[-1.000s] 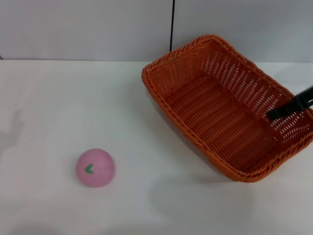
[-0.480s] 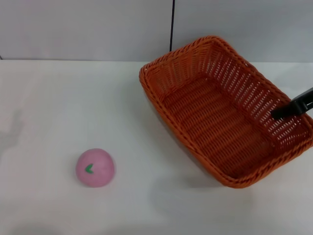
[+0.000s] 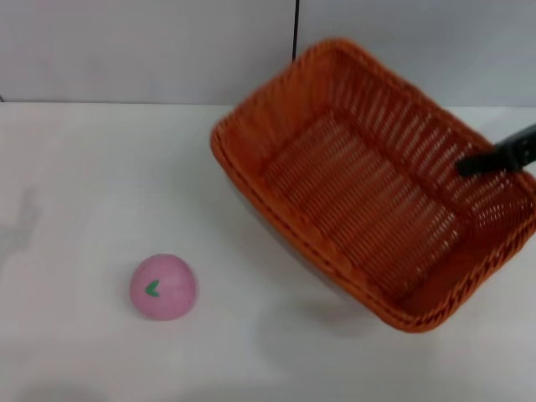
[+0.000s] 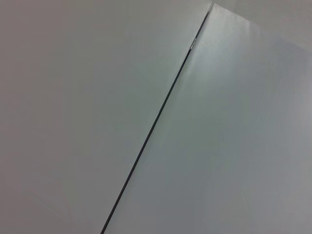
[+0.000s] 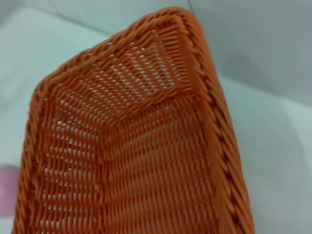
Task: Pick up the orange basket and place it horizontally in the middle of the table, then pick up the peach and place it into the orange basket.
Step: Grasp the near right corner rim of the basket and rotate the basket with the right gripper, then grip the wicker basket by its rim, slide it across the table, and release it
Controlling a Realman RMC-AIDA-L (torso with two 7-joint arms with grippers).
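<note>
One peach (image 3: 163, 287), orange basket (image 3: 368, 184) apart

The orange basket (image 3: 373, 188) is held tilted above the white tabletop (image 3: 100, 184), slanting corner to corner; the right gripper (image 3: 494, 157) grips its right rim; the pink peach (image 3: 163, 286) lies well apart, front left.
</note>
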